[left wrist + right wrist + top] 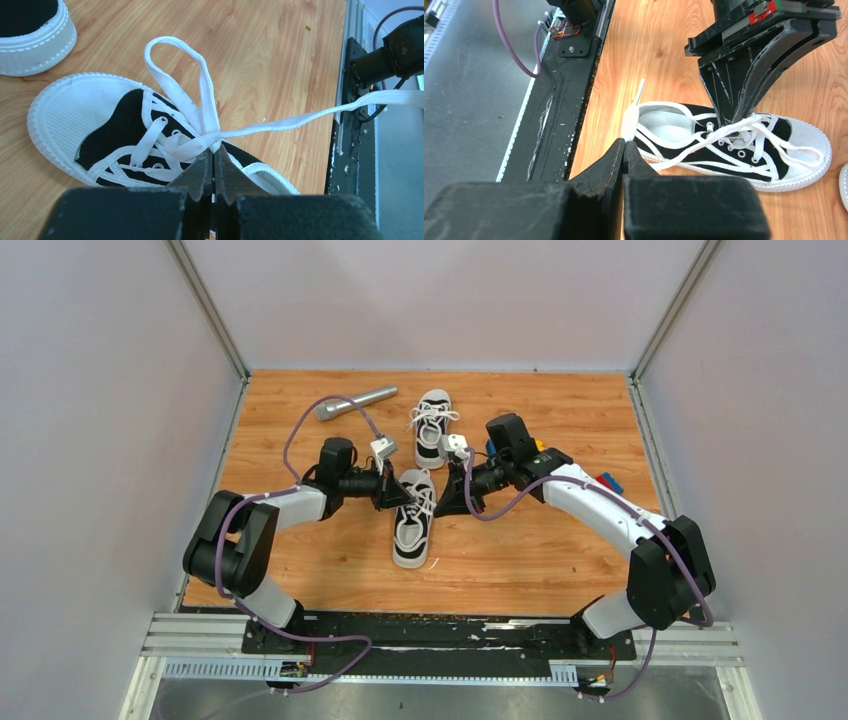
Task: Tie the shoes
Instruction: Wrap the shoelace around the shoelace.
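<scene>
Left pincer [214, 152] and right pincer [624, 144], both clamped on the near shoe's [413, 530] lace [150, 142].

That near shoe lies about mid-surface, toe toward the far edge. My left pincer is closed on the lace over the eyelets, at the foot of a loop [175, 55]. One strand [300, 120] stretches from there toward my right pincer. My right pincer, raised just right of the shoe's middle, grips the lace end [630, 117], its tip poking up. The far shoe [432, 428] sits just beyond the toe. On the wooden surface [560, 550], a grey microphone-shaped object [357, 403] lies toward the far-left corner. Coloured pieces [605, 483] show near the right edge, partly hidden by my right arm.
</scene>
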Tool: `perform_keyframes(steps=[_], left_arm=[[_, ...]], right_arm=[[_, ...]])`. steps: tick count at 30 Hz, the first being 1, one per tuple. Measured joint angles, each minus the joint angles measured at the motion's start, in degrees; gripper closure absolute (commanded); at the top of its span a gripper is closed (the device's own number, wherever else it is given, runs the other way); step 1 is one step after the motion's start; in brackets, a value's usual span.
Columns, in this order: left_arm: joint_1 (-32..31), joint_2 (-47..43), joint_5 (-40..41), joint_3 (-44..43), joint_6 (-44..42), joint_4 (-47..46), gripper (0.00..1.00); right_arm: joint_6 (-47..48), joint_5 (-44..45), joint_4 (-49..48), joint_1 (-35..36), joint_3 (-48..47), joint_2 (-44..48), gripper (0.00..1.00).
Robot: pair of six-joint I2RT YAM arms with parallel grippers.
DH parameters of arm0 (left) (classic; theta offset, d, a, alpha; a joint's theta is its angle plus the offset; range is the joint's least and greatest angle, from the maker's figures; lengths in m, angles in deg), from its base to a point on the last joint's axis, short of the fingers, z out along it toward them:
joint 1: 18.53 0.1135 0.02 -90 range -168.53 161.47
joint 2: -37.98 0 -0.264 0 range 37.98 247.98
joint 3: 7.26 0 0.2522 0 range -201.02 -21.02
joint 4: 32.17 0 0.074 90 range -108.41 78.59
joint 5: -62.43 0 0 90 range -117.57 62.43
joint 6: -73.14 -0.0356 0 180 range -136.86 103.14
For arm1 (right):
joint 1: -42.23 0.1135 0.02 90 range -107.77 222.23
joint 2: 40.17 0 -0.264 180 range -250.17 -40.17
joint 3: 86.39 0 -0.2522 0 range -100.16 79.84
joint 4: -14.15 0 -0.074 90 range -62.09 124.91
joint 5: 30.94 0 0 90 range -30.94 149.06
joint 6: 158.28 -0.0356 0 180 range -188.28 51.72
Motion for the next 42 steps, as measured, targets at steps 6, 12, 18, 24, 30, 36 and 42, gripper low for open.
perform_keyframes(steps=[6, 12, 18, 24, 30, 36, 42], left_arm=[[0.15, 0.24, -1.33, 0.66, 2.19, -3.02, 1.0], [0.15, 1.62, -4.2, 0.57, -0.24, -2.89, 1.0], [0.15, 3.15, -7.08, -1.95, -6.51, 2.19, 1.0], [0.92, 3.93, -7.15, -5.33, -9.64, 6.47, 1.0], [1.33, 4.94, -8.48, -5.57, -10.51, 8.87, 1.0], [1.33, 4.96, -10.73, -5.57, -13.2, 11.13, 1.0], [1.33, 5.51, -11.72, -6.12, -15.93, 12.66, 1.0]], right_arm=[[7.93, 1.51, 2.62, 0.28, 1.86, 0.33, 1.0], [16.13, 2.82, 3.65, 1.4, 5.16, 0.09, 1.0], [20.76, 3.34, 2.97, 2.6, 7.43, -1.92, 1.0], [24.26, 3.67, 3.21, 3.96, 9.22, -2.62, 1.0], [27.08, 4.7, 5.31, 3.93, 9.25, -3.69, 0.93], [30.86, 6.43, 8.39, 2.91, 9.2, -5.53, 0.59], [30.16, 6.49, 11.17, -1.31, 5.18, -6.56, 0.52]])
